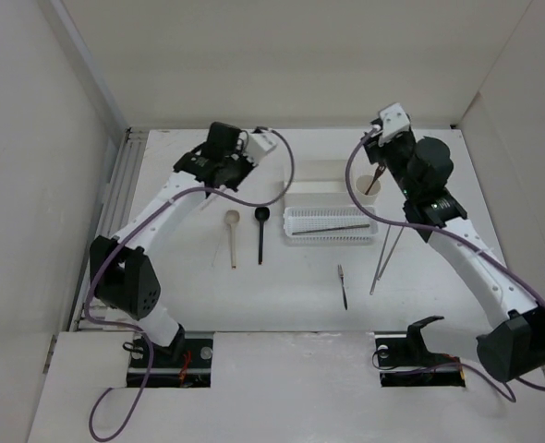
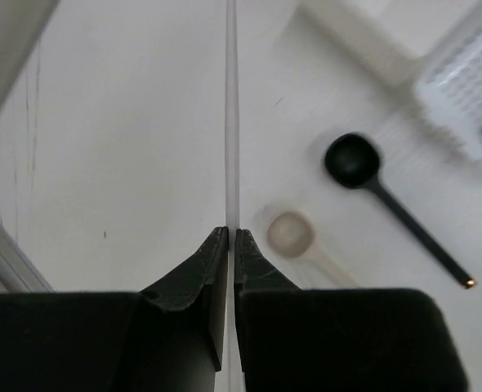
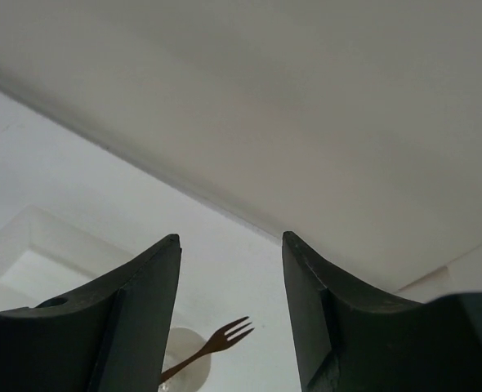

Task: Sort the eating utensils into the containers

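My left gripper (image 2: 231, 231) is shut on a thin pale stick (image 2: 232, 122) and holds it above the table at the back left (image 1: 222, 169). Below it lie a beige spoon (image 2: 290, 234) and a black spoon (image 2: 353, 159), side by side on the table (image 1: 232, 235) (image 1: 260, 231). My right gripper (image 3: 229, 237) is open and empty above the round beige cup (image 1: 366, 188). A dark fork (image 3: 216, 341) stands in that cup (image 3: 188, 367). The white basket tray (image 1: 300, 233) holds one dark stick (image 1: 333, 227).
A white rectangular box (image 1: 314, 175) stands behind the tray, left of the cup. Two thin sticks (image 1: 381, 261) and a small dark fork (image 1: 343, 284) lie on the table in front of the tray. White walls close the back and both sides.
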`<state>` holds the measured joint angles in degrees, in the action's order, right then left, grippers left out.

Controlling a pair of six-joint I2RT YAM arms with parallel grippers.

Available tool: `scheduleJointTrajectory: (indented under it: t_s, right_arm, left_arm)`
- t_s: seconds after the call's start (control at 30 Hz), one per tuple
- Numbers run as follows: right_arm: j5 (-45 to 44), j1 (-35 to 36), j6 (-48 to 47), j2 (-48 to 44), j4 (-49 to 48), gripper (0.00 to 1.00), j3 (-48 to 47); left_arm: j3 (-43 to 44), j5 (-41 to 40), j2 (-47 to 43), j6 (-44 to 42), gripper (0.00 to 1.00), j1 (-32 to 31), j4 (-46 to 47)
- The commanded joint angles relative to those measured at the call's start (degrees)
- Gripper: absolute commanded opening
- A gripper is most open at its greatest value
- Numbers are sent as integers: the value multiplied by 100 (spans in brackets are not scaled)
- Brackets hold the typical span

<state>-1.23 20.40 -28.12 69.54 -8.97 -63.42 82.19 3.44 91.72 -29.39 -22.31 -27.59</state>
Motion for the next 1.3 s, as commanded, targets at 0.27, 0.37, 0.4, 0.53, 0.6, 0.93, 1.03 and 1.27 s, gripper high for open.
scheduleJointTrajectory:
  t_s: [0.27,0.37,0.4,0.53,0.6,0.93,1.03,1.27]
  right_arm:
    - [-1552,-634,1476,-1213,-993,62,295]
    - [-1888,-634,1476,-1609,-678,65,295]
    - [-1941,-634,1476,-1688,-563,66,295]
    - [-2161,-634,1730,-1935,183,68,146]
    - [-2389,-634,1967,-2137,639,68,93]
    - [-2443,-634,2100,-2674,1406,69,225]
    - [-2566,-634,2100,-2726,1486,69,225]
    - [-2627,-634,1925,-2726,1539,72,225]
  left_arm:
    - [1894,1193,1232,-1306,0,-2304,-334]
    - [2413,1299,1927,-1306,0,-2515,-221]
    - [2494,1299,2068,-1367,0,-2516,-220]
    - [2328,1185,2446,-1429,0,-2630,429]
    - [2241,1124,2552,-1683,0,-2630,562]
    - [2214,1458,2992,-1737,0,-2752,650]
    - [2213,1510,3045,-1799,0,-2884,589]
    - [2266,1712,3211,-1438,0,-2885,589]
